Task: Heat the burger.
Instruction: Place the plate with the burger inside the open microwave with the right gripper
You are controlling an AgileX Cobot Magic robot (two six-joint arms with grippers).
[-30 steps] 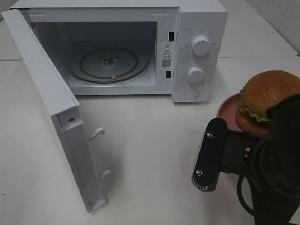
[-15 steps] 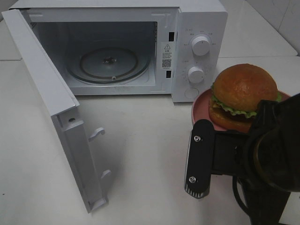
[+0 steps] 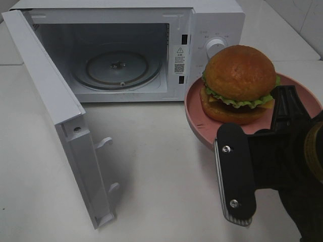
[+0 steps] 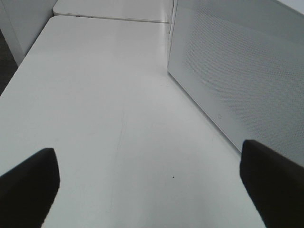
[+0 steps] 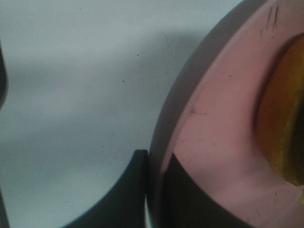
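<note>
Left gripper fingers spread wide, right gripper fingers pinched shut on pink plate rim

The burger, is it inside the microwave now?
No, the burger sits on the pink plate outside the microwave, in front of its control panel.

The microwave bears a warning-triangle sticker, its small print unreadable.

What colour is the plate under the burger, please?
The plate is pink, seen best in the exterior high view.
</note>
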